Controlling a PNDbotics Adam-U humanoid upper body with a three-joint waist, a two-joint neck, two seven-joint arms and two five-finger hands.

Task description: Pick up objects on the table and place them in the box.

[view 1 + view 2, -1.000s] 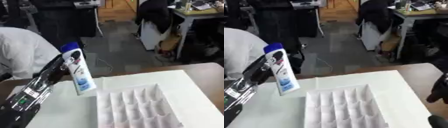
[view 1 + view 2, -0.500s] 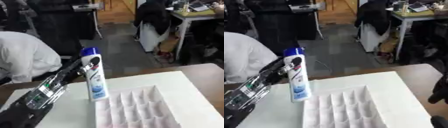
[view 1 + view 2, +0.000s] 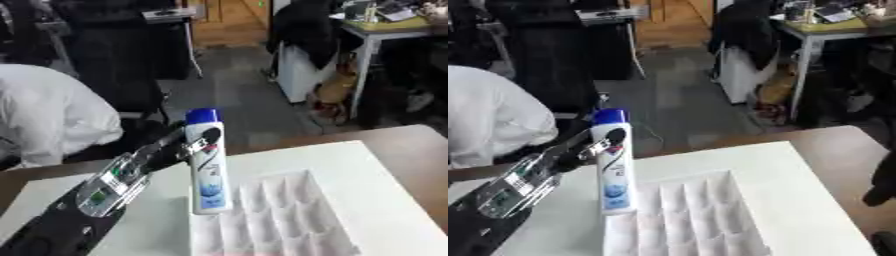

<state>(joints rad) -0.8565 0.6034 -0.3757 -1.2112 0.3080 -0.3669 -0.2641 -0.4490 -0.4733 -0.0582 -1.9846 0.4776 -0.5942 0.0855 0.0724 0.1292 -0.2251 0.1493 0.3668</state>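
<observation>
I see the white bottle (image 3: 208, 170) upright at frame centre, long axis vertical, blue cap on top, base at the far-left corner of the white divided box (image 3: 280, 220). My left hand (image 3: 179, 147) reaches in from lower left, fingers wrapped around its upper body. My right hand (image 3: 883, 180) is a dark blur at the right edge; I cannot tell its fingers.

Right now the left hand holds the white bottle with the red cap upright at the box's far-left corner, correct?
Not quite: the cap is blue, not red, as the left eye view shows. The rest holds: the left hand has its fingers round the white bottle, upright at the box's far-left corner.
</observation>
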